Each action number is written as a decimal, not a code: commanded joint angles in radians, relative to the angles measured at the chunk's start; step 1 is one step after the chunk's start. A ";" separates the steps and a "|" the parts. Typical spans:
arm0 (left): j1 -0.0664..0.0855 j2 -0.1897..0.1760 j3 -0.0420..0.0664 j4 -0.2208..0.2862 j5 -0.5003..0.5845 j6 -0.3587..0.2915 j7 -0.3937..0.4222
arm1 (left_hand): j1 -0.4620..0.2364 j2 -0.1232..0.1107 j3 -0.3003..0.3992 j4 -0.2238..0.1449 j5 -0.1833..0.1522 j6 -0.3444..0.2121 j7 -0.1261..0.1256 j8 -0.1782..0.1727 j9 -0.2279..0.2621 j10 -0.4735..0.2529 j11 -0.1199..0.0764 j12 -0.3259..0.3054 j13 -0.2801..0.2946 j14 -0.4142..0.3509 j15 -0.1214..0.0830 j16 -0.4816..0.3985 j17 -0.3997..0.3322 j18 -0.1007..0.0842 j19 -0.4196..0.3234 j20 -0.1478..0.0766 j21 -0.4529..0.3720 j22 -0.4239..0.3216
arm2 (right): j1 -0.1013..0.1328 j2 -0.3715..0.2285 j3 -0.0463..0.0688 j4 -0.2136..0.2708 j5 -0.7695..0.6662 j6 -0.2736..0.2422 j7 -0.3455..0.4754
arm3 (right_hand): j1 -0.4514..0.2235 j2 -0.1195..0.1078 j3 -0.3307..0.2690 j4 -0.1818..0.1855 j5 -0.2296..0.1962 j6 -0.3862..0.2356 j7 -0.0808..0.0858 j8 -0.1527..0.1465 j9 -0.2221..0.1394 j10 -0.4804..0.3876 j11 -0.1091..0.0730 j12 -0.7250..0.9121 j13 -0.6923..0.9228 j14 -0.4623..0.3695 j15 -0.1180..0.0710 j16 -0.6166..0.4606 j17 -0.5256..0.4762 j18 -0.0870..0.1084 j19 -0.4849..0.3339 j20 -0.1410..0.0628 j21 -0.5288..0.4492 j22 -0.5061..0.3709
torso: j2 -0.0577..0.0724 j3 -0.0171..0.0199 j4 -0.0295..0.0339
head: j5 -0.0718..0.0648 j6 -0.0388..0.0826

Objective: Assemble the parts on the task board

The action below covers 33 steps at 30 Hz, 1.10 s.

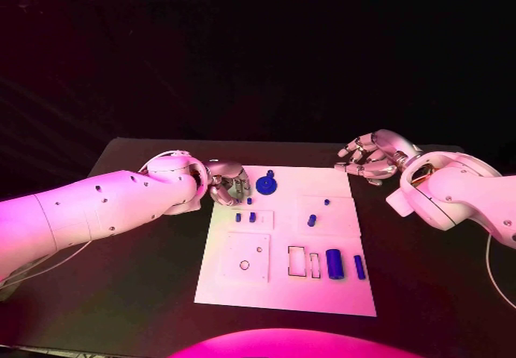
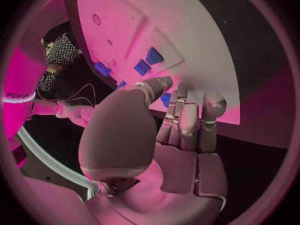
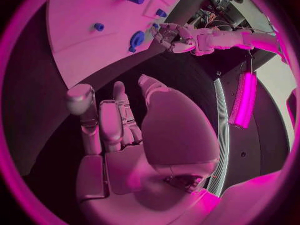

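Left robot hand (image 1: pixel 227 183) hovered at the task board's (image 1: pixel 285 294) far-left corner, fingers curled, holding nothing I could make out. Small blue parts (image 1: pixel 335 263) lay on the board mid-counter; they looked light, rigid, smooth, best pinched across their sides. Right robot hand (image 1: pixel 371 157) hung beyond the board's far right corner, loosely spread, empty.

This looks like a robotics lab or test stand, not a home. A black table (image 1: pixel 129 298) stands before a dark, bare background, and coloured stage-like light falls on it. In the middle of the table lies a white task board (image 1: pixel 285 291) with cut-out slots and small blue parts (image 1: pixel 335 263), as used for assembly trials. Along the robot's arms, loose cables are visible.
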State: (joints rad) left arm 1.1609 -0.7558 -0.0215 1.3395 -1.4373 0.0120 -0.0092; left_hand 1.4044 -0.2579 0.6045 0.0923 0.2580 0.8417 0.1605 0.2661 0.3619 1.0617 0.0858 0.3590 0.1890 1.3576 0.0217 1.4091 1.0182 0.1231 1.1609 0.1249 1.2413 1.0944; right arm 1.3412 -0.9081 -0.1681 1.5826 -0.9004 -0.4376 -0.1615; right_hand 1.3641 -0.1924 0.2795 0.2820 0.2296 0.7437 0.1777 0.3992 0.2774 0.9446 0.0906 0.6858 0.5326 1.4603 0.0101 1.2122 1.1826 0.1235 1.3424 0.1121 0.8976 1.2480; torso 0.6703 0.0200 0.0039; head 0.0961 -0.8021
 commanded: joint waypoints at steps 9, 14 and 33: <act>0.001 -0.047 0.009 0.008 0.123 -0.032 0.035 | 0.015 0.015 0.014 -0.012 0.002 0.022 0.005 0.007 0.004 -0.015 0.013 -0.011 0.008 -0.058 0.006 -0.043 -0.098 0.014 -0.054 0.003 -0.050 -0.054 | -0.017 0.005 -0.002 -0.003 -0.268 0.096 0.053 | 0.125 -0.033 0.177 -0.042 -0.082 0.099 -0.007 -0.029 -0.030 0.103 -0.003 -0.274 -0.216 0.033 -0.005 0.060 0.059 -0.033 0.059 -0.008 0.171 0.108 | -0.001 0.0011 -0.0030 | -0.010 0.006; 0.003 -0.093 0.012 0.005 0.554 -0.099 0.123 | 0.031 0.028 0.029 -0.046 0.001 0.048 0.022 0.006 0.003 -0.037 0.029 -0.014 0.012 -0.204 0.015 -0.187 -0.366 0.061 -0.241 0.007 -0.203 -0.244 | -0.026 0.019 -0.005 -0.005 -0.448 0.120 0.077 | 0.108 -0.062 0.221 -0.061 -0.108 0.146 -0.026 -0.045 -0.036 0.119 -0.005 -0.387 -0.297 0.036 -0.005 0.068 0.062 -0.035 0.059 -0.011 0.185 0.126 | -0.001 0.0040 -0.0073 | -0.026 0.011; 0.002 -0.159 0.010 0.067 1.358 -0.036 0.371 | -0.010 0.060 -0.039 -0.042 -0.001 0.052 0.030 -0.011 -0.002 -0.058 0.038 -0.004 0.012 -0.302 0.028 -0.327 -0.504 0.061 -0.290 0.022 -0.296 -0.298 | -0.092 0.092 -0.010 -0.052 -0.725 0.209 0.007 | 0.077 -0.091 0.213 -0.087 -0.097 0.145 -0.005 -0.077 -0.045 0.111 0.015 -0.462 -0.355 0.042 0.012 0.095 0.083 -0.039 0.064 -0.001 0.203 0.144 | 0.000 -0.0002 -0.0024 | -0.043 0.020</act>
State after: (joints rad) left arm 1.1619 -0.9148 -0.0114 1.3995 -0.2089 -0.0546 0.2998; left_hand 1.4050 -0.1967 0.5711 0.0510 0.2580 0.8923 0.1857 0.2600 0.3613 1.0114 0.1251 0.3517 0.2001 1.0628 0.0486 1.0878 0.5148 0.1700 0.8770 0.1444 0.9508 0.7968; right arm 1.2521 -0.8184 -0.1780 1.5350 -1.5498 -0.2830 -0.1323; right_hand 1.4398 -0.2791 0.4941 0.1998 0.1281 0.8871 0.1704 0.3286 0.2331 1.0538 0.1021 0.2292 0.1782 1.4651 0.0166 1.3007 1.2641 0.0919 1.4024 0.1076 1.0954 1.3078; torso 0.6699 0.0215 0.0001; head 0.0545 -0.7812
